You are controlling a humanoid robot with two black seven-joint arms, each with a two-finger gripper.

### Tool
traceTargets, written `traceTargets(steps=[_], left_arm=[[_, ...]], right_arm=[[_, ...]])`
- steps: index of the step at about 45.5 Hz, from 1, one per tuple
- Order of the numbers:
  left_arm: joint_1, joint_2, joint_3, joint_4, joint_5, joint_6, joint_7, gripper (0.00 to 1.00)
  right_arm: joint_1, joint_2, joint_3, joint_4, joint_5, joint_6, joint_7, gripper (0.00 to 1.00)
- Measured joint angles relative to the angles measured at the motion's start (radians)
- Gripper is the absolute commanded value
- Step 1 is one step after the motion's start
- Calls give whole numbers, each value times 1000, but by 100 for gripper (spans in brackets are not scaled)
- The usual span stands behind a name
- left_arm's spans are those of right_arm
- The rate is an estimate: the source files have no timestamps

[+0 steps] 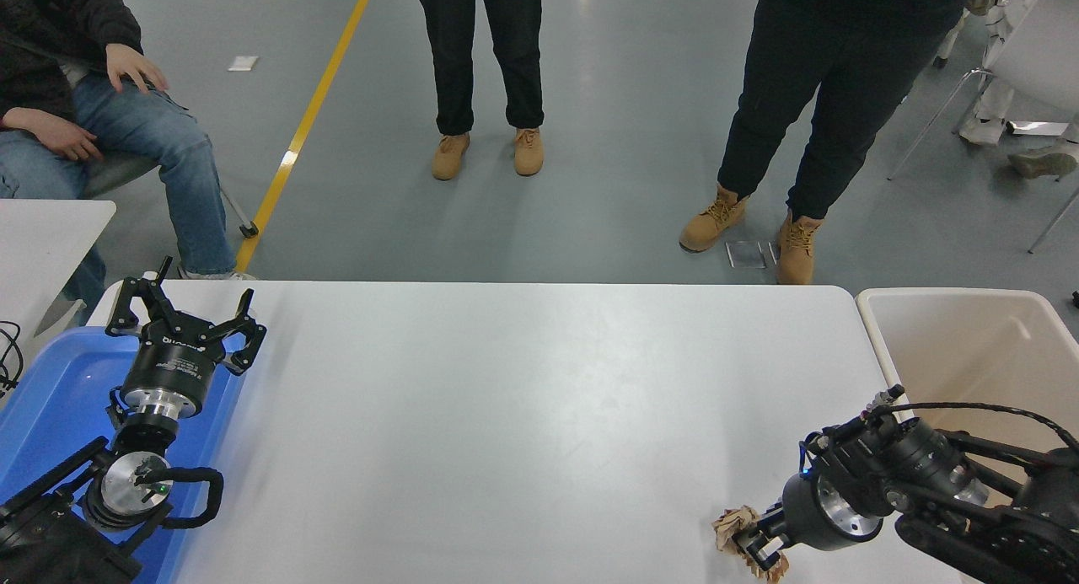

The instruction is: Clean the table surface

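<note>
One crumpled brown paper wad (746, 540) pinched by right gripper (753, 545).
Wad at table surface (523, 415) 5 o'clock; left gripper (187, 318) at 9, fingers spread, empty.

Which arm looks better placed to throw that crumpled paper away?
The right: its gripper already clamps the crumpled brown paper, beside the beige bin. The left gripper sits over the blue tray.

Floor (607, 129) I see is grey-green, glossy, with ceiling light glare. Yellow line (308, 120) runs diagonally at upper left. Corner of a smaller white table (42, 230) at left edge. White chair (1028, 53) on thin metal legs top right. Two people standing (485, 53), one seated (110, 120) top left.
</note>
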Motion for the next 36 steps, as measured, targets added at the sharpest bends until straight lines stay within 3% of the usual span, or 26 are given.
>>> traceTargets(steps=[15, 36], left_arm=[[0, 0, 0, 0, 0, 0, 0, 99], [0, 0, 0, 0, 0, 0, 0, 99]], right_arm=[[221, -145, 24, 43, 270, 90, -1, 0], [427, -234, 27, 47, 509, 110, -3, 0]])
